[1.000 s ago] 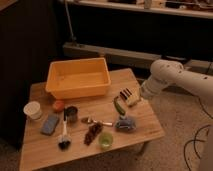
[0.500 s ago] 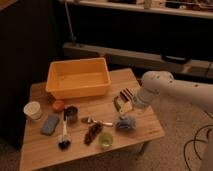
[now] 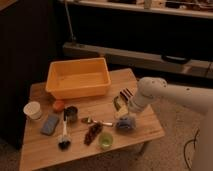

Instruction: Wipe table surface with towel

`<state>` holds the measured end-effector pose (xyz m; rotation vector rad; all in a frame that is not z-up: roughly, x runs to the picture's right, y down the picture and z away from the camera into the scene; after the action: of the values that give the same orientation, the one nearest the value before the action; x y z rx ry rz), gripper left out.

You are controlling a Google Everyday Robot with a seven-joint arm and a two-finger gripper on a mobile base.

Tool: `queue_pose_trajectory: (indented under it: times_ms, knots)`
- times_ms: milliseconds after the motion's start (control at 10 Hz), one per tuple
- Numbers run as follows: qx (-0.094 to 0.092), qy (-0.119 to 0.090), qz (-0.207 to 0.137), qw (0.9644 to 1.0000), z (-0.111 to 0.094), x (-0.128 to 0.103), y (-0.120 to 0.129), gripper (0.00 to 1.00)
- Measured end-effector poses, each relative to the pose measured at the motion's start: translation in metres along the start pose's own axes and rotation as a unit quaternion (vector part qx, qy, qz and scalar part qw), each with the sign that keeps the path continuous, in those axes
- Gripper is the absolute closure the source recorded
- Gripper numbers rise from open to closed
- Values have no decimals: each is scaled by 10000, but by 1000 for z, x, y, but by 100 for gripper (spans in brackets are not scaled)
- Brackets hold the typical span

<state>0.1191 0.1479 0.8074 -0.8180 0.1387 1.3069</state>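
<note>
The arm has swung in from the right. Its pincer point(image 3: 121, 111), spread wide, now hangs just above the towel point(image 3: 126, 123) near the worktop's point(image 3: 45, 150) front right; grasping seems next.

the robot's gripper point(image 3: 120, 107) hangs, fingers spread, just above a crumpled blue-grey towel point(image 3: 125, 123) near the right edge of a wooden table point(image 3: 146, 131). an orange bin point(image 3: 77, 78) sits behind, and a green cup point(image 3: 105, 140) stands just left of the towel.

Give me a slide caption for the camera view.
Open gripper poised just above the towel on the wooden table.
</note>
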Motion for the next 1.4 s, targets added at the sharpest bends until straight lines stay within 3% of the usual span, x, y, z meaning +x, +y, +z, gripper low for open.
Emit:
queue_pose_trajectory:
  times_ms: [200, 400, 600, 800, 1000, 1200, 1400]
  knots:
    - [-32, 69, 15, 10000, 12, 3, 2, 26]
    - [54, 167, 12, 9998, 11, 11, 4, 46]
    - [265, 105, -311, 9991, 3, 22, 14, 66]
    - [576, 75, -818, 9950, -15, 29, 31, 88]
    - [765, 114, -988, 9921, -15, 29, 38, 99]
    - [833, 80, -893, 9925, -5, 26, 32, 93]
    - [630, 28, -649, 9959, -2, 19, 22, 74]
